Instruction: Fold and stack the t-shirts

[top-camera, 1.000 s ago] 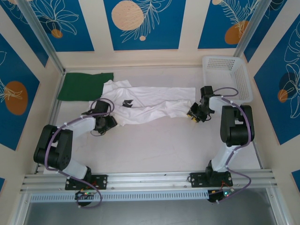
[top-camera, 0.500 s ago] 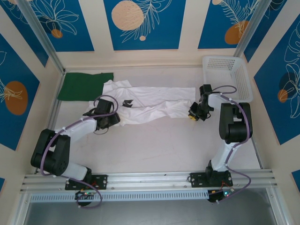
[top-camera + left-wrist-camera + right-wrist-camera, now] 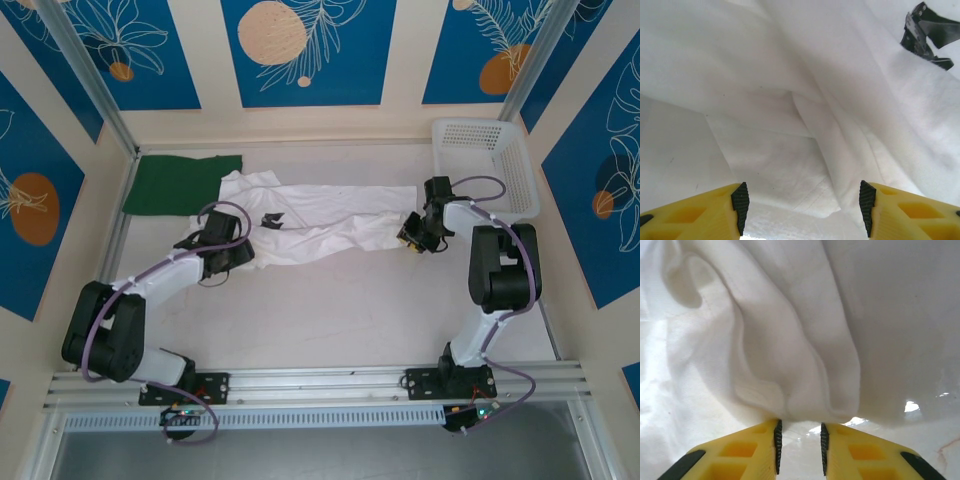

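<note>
You've got a white cloth t-shirt (image 3: 340, 215) with small black printed marks, a plain dark green cloth t-shirt (image 3: 180, 183), a white plastic mesh basket (image 3: 485, 160). Wall panels (image 3: 350, 60) — blue, cream leaf outlines, orange and peach discs. Your left gripper (image 3: 800, 207) and right gripper (image 3: 799, 440) — yellow fingers, black pads.

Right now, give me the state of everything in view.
white shirt: unfolded, rumpled, stretched out on the table.
green shirt: lying flat, looks folded, far left.
basket: upright, far right corner.
left claw: open wide over the white shirt.
right claw: barely open, nothing between its fingers, at the white shirt's edge.
</note>
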Motion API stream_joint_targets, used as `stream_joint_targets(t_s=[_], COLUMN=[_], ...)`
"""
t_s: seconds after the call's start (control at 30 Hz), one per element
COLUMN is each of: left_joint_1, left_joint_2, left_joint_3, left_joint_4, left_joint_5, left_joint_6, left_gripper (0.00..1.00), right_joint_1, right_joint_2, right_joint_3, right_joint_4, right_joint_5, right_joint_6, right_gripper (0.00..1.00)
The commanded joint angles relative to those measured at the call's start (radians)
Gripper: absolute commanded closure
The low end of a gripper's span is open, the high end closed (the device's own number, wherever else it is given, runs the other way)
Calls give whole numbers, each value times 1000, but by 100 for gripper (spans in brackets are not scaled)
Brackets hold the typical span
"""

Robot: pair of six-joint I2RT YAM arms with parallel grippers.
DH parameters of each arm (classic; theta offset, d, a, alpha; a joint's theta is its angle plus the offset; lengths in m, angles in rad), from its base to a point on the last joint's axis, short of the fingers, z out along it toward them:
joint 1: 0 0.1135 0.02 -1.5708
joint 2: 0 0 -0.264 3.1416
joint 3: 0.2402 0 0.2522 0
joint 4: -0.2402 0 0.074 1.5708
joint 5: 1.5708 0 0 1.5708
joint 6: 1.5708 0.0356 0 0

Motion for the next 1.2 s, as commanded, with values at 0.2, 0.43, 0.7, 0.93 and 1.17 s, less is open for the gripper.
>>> stream_joint_targets(t_s=[0.2,0.43,0.7,0.93,1.17], left_joint_1=[-7,-8,-8,-7,-5], left_joint_2=[-18,17,41,11,24], left_joint_3=[-3,-12,-11,-18,-24], left_joint_4=[-19,-7,19,-13,8], left_joint_5=[16,60,94,54,112], left_joint_6=[11,-17,-41,-27,-51], left_gripper=[38,33,29,30,37], right_joint_1=[8,14,15,26,29], right_joint_2=[53,67,64,15,-81], right_joint_3=[43,42,35,17,-27], right_joint_4=[-42,-57,-67,-60,-45], right_joint_5=[23,28,27,4,-62], right_joint_6=[-10,-20,-38,-32,-21], right_gripper=[72,73,88,100,100])
